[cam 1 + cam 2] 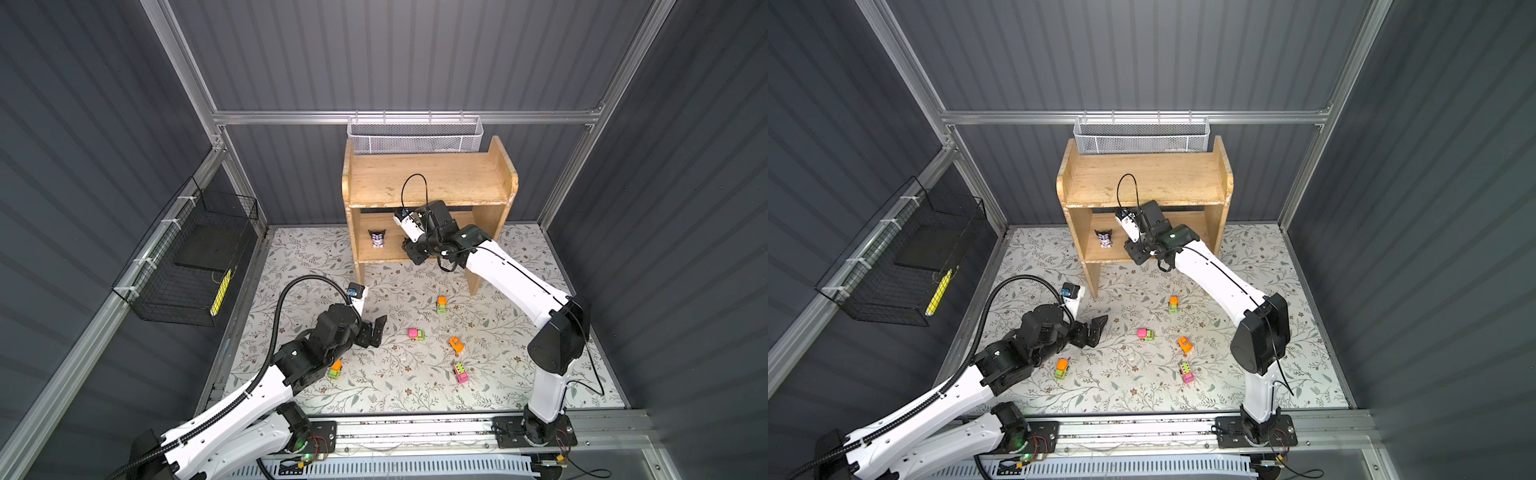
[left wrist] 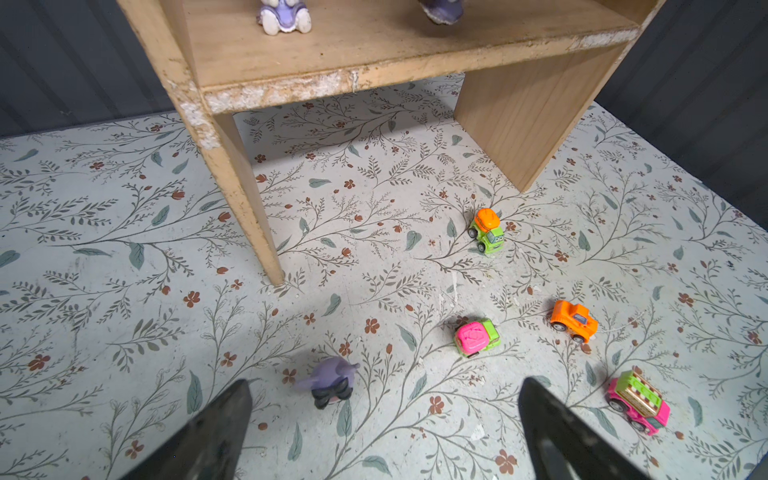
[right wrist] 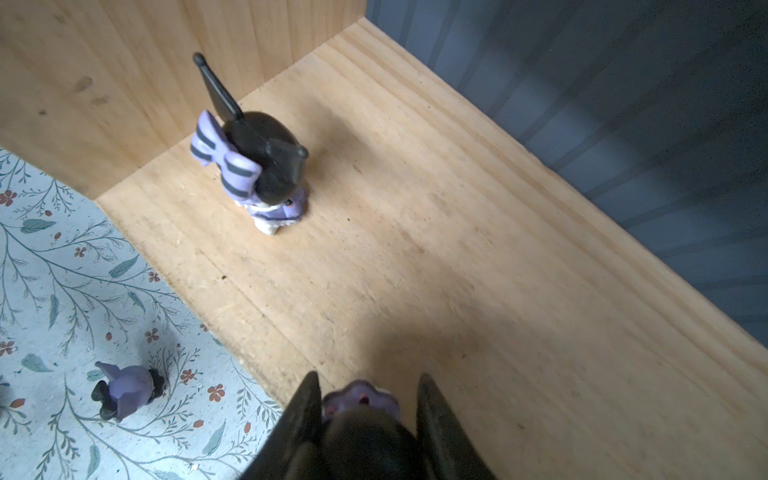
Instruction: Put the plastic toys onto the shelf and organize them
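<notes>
Shelf (image 1: 428, 174): placed upper centre in both top views, on the floral mat (image 1: 316, 257).
Right gripper (image 3: 368, 386): reached into the lower tier; jaws closed narrowly on a held figurine (image 3: 359, 401) near the tier's front edge.
Left gripper (image 2: 384, 390): seen lower left of the shelf; jaws spread wide, nothing gripped.
Cars (image 1: 416, 334): five scattered on the mat, lower centre.
Standing figurine (image 1: 377, 239): set upright at the tier's left end, apart from the right gripper.
Fallen figurine (image 2: 330, 382): laid on the mat between the left fingertips, touching neither.
</notes>
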{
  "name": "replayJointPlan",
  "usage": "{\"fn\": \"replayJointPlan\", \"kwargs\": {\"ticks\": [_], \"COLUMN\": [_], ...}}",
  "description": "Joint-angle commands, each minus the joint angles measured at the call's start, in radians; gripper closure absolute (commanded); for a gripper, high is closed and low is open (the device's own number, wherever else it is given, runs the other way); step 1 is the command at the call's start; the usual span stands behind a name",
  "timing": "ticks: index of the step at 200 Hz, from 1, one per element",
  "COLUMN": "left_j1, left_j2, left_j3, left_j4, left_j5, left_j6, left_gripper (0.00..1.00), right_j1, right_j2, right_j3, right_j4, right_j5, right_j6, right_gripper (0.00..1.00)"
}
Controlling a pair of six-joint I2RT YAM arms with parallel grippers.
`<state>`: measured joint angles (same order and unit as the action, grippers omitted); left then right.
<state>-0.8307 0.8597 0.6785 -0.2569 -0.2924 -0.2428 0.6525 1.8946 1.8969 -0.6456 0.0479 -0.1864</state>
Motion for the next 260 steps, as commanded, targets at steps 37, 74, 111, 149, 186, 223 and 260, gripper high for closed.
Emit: {"fn": "replayJointPlan", "kwargs": {"ticks": [37,74,111,149,186,223,260], "left_j1": [-0.001,-0.001,-0.001,-0.001,-0.001,-0.001,-0.002], "left_j2": [0.002,0.002,0.002,0.002,-0.001,-0.003,-0.01], "left_j3": [0.029,0.029,0.033,0.031,0.032,0.033,0.033], "left_j4": [-0.018,-0.021,-0.024,-0.026,-0.03,-0.029,-0.03], "left_j5": [-0.01,-0.012,-0.013,-0.013,-0.014,-0.015,-0.013], "left_j6": [0.026,0.027,0.03,0.031,0.03,0.031,0.029], "left_gripper": [0.0,0.0,0.0,0.0,0.0,0.0,0.0], "right_j1": [-0.005,-0.004,-0.007,-0.008,-0.008,-0.007,-0.007], "right_j2": [0.04,0.05,0.06,0.069,0.072,0.06,0.037], "right_j3": [0.029,0.03,0.039,0.05,0.048,0.03,0.003], "right_j4": [-0.034,-0.028,-0.028,-0.032,-0.031,-0.021,-0.009], "right_j5": [-0.005,0.0,0.003,0.007,0.007,0.01,0.009], "right_j6": [-0.003,0.0,0.003,0.008,0.016,0.025,0.039], "right_gripper": [0.65,0.63,0.6,0.58,0.57,0.62,0.65]}}
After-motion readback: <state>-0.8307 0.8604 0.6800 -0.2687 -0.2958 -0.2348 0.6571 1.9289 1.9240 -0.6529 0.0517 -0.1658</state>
